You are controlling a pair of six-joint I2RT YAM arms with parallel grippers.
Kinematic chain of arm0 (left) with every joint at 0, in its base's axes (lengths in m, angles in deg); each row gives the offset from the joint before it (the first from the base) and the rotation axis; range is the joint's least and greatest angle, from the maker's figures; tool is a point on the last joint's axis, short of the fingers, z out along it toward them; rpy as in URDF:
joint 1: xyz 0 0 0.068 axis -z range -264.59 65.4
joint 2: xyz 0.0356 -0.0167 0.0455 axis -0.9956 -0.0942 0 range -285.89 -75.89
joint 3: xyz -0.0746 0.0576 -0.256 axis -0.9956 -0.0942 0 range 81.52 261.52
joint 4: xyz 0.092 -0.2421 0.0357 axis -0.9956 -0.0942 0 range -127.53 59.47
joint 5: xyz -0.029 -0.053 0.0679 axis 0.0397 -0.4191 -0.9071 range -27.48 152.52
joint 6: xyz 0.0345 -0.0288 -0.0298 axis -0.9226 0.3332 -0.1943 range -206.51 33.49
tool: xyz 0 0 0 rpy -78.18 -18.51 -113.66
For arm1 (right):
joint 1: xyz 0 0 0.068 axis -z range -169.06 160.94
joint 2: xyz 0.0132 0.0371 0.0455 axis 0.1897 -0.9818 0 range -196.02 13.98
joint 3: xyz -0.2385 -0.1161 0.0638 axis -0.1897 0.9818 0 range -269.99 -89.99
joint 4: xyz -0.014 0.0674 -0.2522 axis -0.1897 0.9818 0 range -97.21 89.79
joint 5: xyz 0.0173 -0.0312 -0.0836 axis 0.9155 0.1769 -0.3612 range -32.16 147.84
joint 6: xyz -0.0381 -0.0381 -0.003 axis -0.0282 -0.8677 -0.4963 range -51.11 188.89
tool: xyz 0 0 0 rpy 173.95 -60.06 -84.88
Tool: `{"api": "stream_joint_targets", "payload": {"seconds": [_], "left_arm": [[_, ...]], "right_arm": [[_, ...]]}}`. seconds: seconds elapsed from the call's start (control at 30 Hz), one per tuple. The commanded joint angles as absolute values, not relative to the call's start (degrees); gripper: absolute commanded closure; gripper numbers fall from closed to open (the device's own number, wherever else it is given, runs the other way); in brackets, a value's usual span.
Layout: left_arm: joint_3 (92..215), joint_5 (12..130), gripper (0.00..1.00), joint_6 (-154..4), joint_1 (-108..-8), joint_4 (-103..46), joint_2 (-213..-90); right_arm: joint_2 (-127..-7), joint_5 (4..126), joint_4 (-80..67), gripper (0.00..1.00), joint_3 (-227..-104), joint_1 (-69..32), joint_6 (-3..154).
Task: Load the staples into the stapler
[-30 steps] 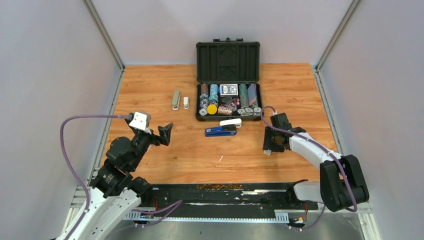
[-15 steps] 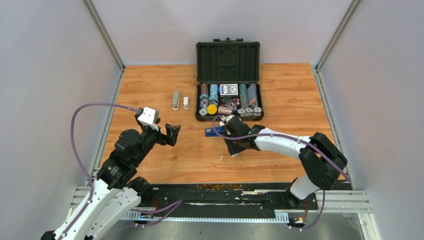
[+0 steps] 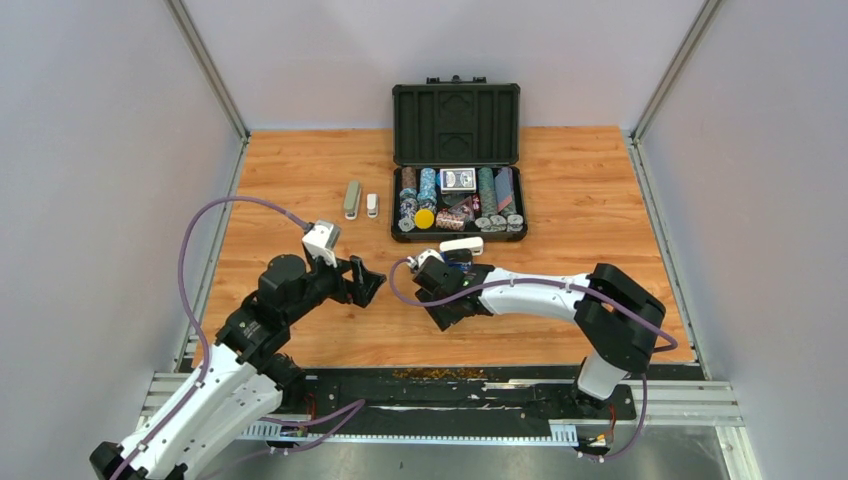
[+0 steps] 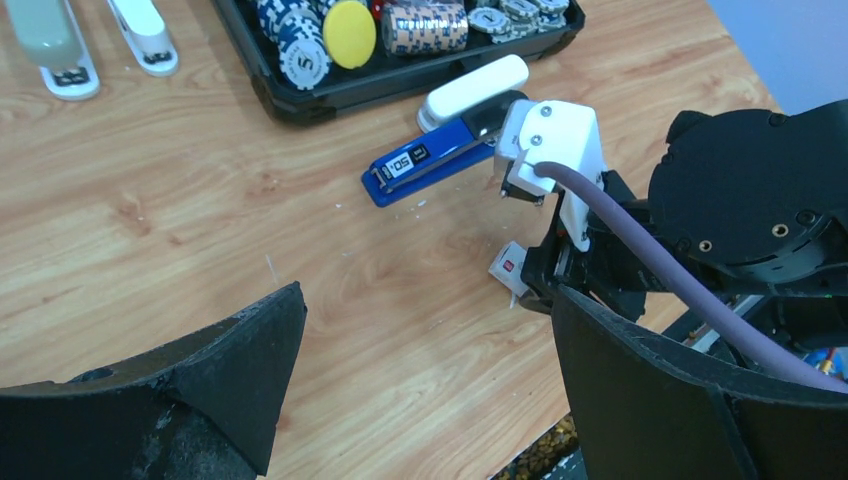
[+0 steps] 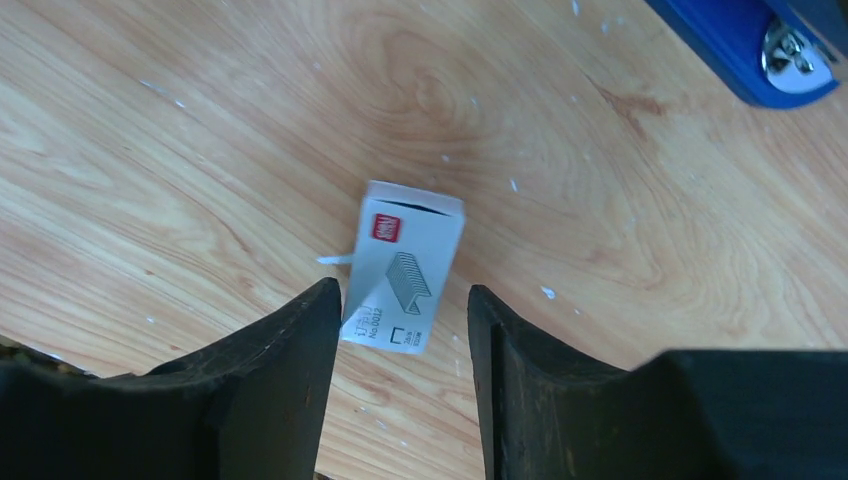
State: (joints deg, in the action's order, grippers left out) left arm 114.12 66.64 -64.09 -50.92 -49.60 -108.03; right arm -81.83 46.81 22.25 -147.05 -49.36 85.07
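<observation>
Right hand (image 5: 405,300) hangs low over the tabletop (image 3: 300,170). Its two black fingers are partly apart, one on each side of a small white box (image 5: 408,250) with a red mark. The box lies flat, and I cannot tell if the fingers touch it. Left hand (image 4: 430,390) is wide open and holds nothing. It is up off the wood, just left of the right hand.

Just past the box lies the stapler (image 4: 430,165). It is long, slim and bright blue, with a black and white label on its side and a silver bit at one end. A white stapler (image 4: 475,88) sits right against its far side.

Further back is one black case (image 3: 456,110), open, with rows of chips (image 4: 425,25), one yellow chip (image 4: 350,30) and one deck of cards (image 3: 458,179). Left of the case lie a grey stapler (image 4: 50,40) and a small white stapler (image 4: 145,30), side by side. That makes four staplers and one box.

The tabletop is light brown wood with tiny white specks. Plain grey walls (image 3: 100,150) stand on three sides.
</observation>
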Motion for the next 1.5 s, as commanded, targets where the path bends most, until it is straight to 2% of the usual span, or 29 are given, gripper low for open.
{"api": "stream_joint_targets", "payload": {"seconds": [0.0,0.27,0.5,0.8,0.9,1.03,1.17,1.47], "left_arm": [[111.89,68.53,0.0,-60.43,-50.77,-45.77,-107.08],[109.55,72.25,0.0,-58.4,-50.82,-43.8,-109.56],[107.46,79.27,0.0,-55.96,-49.7,-36.43,-119.68],[106.39,74.72,0.01,-53.9,-41.94,-23.75,-132.77],[106.48,74.92,0.02,-53.07,-41.09,-19.92,-136.46],[107.36,71.98,0.02,-53.53,-41.09,-20.51,-138.53],[103.26,68.43,0.02,-49.13,-41.09,-15.98,-137.18],[102.2,69.34,0.05,-47.45,-41.09,-13.89,-139.32]], "right_arm": [[-81.21,43.3,26.49,0.49,-146.87,-49.34,84.1],[-77.07,39.74,25.39,0.48,-143.74,-49.03,80.83],[-68.53,37.89,20.9,0.48,-137.07,-46.56,84.56],[-55.34,44.28,9.33,0.47,-126.41,-41.9,89.9],[-53.08,45.78,7.06,0.42,-124.86,-41.81,88.95],[-53.62,47.1,5.25,0.32,-123.81,-42.04,88.27],[-56.13,46.82,2.97,0.23,-123.17,-43.25,86.42],[-62.77,44.49,2.25,0.21,-124.48,-43.74,83.93]]}}
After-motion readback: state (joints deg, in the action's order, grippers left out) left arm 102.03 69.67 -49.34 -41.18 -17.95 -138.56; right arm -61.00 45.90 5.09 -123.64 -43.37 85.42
